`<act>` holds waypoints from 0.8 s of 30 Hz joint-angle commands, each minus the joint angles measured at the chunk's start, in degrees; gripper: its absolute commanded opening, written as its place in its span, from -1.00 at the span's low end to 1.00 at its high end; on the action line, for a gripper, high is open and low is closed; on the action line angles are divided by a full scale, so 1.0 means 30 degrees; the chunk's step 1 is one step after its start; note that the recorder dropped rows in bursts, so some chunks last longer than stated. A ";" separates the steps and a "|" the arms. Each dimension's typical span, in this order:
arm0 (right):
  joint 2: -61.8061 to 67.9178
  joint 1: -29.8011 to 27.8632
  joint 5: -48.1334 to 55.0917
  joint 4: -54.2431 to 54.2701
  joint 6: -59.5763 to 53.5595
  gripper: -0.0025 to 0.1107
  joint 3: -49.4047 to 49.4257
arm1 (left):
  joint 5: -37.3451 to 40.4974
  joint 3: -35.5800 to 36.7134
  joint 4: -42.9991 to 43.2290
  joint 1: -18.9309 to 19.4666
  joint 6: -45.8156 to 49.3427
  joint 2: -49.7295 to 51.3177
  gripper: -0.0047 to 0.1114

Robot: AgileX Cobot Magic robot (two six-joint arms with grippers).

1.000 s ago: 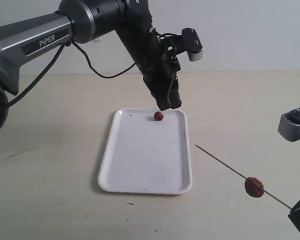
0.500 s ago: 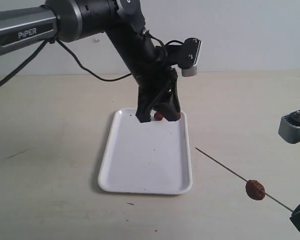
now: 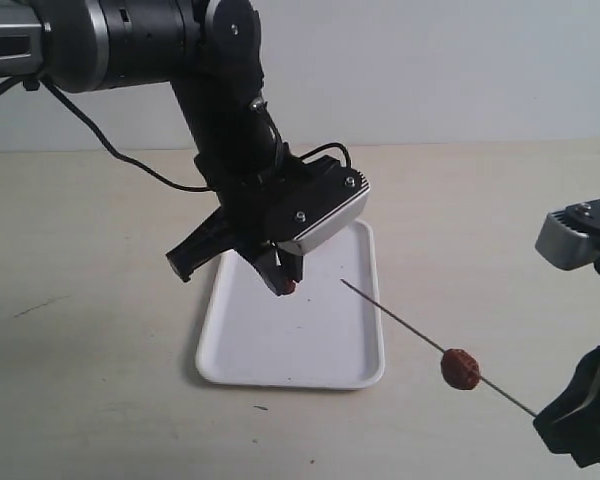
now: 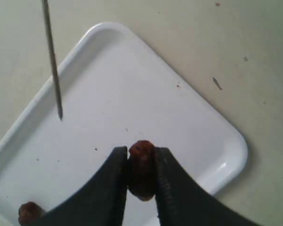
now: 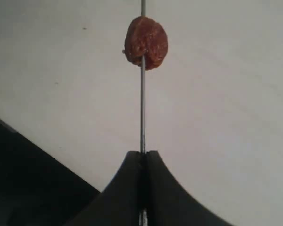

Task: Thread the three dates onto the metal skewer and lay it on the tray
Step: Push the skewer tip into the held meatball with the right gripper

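Skewer carries one date so far; the right end effector is pressed shut on its rear end, tip reaching over the tray. Left end effector pinches a second date above the tray, near that tip, not yet pierced. A third date lies on the tray. Threading two and laying down remain. Pale bare tabletop, plain wall behind.

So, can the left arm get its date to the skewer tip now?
Probably yes. The skewer has its tip bare over the tray, near the date in the left gripper, with nothing between them; the threaded date sits far down the rod.
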 commanded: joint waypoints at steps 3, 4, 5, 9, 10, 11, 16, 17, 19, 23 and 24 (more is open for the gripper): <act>-0.0140 -0.0064 0.0281 0.1910 -0.1603 -0.96 -0.0094 | -0.0008 0.0035 0.0309 -0.0309 0.1551 -0.0209 -0.54; -0.0140 -0.0064 0.0493 0.1910 -0.1733 -0.96 -0.0094 | -0.0008 0.0035 0.0309 -0.0309 0.1591 -0.0209 -0.54; -0.0140 -0.0064 0.0687 0.1910 -0.1733 -0.96 -0.0094 | -0.0008 0.0035 0.0309 -0.0309 0.1744 -0.0209 -0.54; -0.0140 -0.0064 0.0891 0.1910 -0.1813 -0.96 -0.0094 | -0.0172 0.0035 0.0309 -0.0309 0.1867 -0.0209 -0.54; -0.0140 -0.0064 0.0891 0.1910 -0.1848 -0.96 -0.0094 | -0.0385 0.0035 0.0309 -0.0309 0.1916 -0.0209 -0.54; -0.0140 -0.0064 0.0891 0.1910 -0.1848 -0.96 -0.0094 | -0.0493 0.0035 0.0309 -0.0309 0.1969 -0.0209 -0.54; -0.0140 -0.0064 0.1025 0.2092 -0.2242 -0.96 -0.0094 | -0.0848 0.0035 0.0309 -0.0309 0.2363 -0.0209 -0.54; -0.0140 -0.0064 0.1025 0.2101 -0.2242 -0.96 -0.0094 | -0.0888 0.0035 0.0309 -0.0309 0.2363 -0.0209 -0.54; -0.0140 -0.0064 0.0965 0.2101 -0.2285 -0.96 -0.0094 | -0.0937 0.0035 0.0309 -0.0309 0.2512 -0.0209 -0.54; -0.0140 -0.0064 0.0436 0.2101 -0.2285 -0.96 -0.0094 | -0.0965 0.0035 0.0410 -0.0309 0.2985 -0.0209 -0.54; -0.0140 -0.0064 0.0403 0.2101 -0.2285 -0.96 -0.0094 | -0.0965 0.0035 0.0558 -0.0309 0.2985 -0.0209 -0.54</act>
